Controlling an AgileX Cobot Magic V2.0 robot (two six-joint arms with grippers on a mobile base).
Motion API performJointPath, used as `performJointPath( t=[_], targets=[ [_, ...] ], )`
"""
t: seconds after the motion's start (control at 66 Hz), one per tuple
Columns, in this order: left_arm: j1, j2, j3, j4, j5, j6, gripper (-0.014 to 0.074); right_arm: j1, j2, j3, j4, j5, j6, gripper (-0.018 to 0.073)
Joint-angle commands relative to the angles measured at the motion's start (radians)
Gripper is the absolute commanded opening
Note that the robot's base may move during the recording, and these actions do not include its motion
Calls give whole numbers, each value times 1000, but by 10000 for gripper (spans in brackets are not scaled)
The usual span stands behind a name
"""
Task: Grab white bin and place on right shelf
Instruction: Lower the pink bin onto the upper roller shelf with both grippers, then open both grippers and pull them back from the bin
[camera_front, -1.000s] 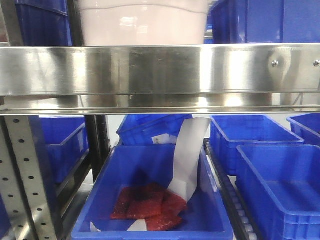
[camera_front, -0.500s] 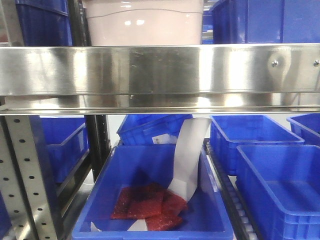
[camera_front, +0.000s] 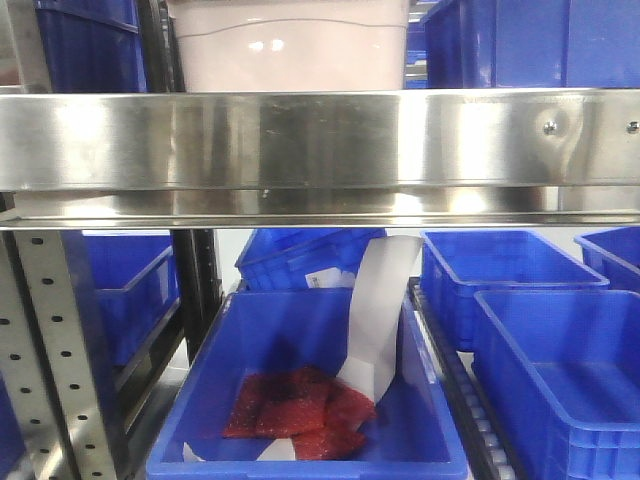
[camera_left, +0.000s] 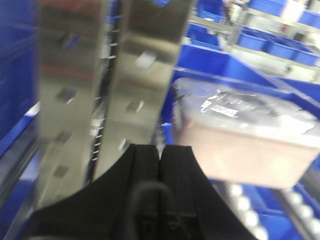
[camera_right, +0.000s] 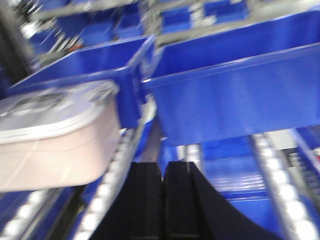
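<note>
The white bin (camera_front: 288, 48) sits on the right shelf (camera_front: 320, 140), its pale pinkish wall rising just behind the wide stainless-steel front beam in the front view, between dark blue bins (camera_front: 530, 42) on either side. Only the tub's lower body shows there; its top is cut off by the frame.

The left claw (camera_left: 160, 155) points level along the shelf beside the shiny steel uprights (camera_left: 110, 85), its two black fingers pressed together with only a thin seam between them and nothing held. The bin (camera_left: 240, 145) lies just ahead and to that claw's right, apart from it, its glossy lid (camera_left: 235, 107) carrying a small label.

The right claw (camera_right: 163, 172) is likewise closed flat and empty, aimed down a lane of roller rails (camera_right: 117, 165). The bin (camera_right: 52, 145) rests on the rollers to this claw's left, clear of its fingers, with a large blue bin (camera_right: 235, 95) just beyond and to the right. Both wrist views are blurred.

Below the beam, an open blue bin (camera_front: 310, 400) holds red packets (camera_front: 295, 410) and a curling white paper strip (camera_front: 375, 310), beside more blue bins on the lower level.
</note>
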Motion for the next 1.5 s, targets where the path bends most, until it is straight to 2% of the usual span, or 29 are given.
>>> performJointPath(
  t=[0.0, 0.076, 0.136, 0.242, 0.485, 0.591, 0.682, 0.772, 0.909, 1.484],
  targets=[
    [0, -86, 67, -16, -143, -5, -118, 0, -92, 70, 5, -122, -64, 41],
    [0, -157, 163, -16, -208, -3, -118, 0, -161, 155, 4, -141, -124, 41],
    [0, -214, 242, -16, -232, 21, -118, 0, -224, 231, 4, -166, -131, 41],
    [0, -298, 354, -16, -232, 47, -118, 0, -323, 343, 4, -195, -131, 41],
    [0, -547, 573, -16, -232, 50, -118, 0, -599, 596, 4, -199, -131, 41],
    [0, -650, 627, 22, -232, 50, -118, 0, -732, 675, 4, -187, -131, 41],
    [0, -728, 645, 29, -206, 50, -118, 0, -851, 718, 4, -144, -131, 41],
    [0, -782, 645, 29, -133, 50, -118, 0, -940, 743, 4, -114, -131, 41],
    [0, -829, 645, 27, -59, 50, -118, 0, -1007, 749, 4, -101, -131, 41],
    [0, -831, 645, 21, -59, 50, -118, 0, -1009, 749, 4, -94, -131, 41]
  ],
)
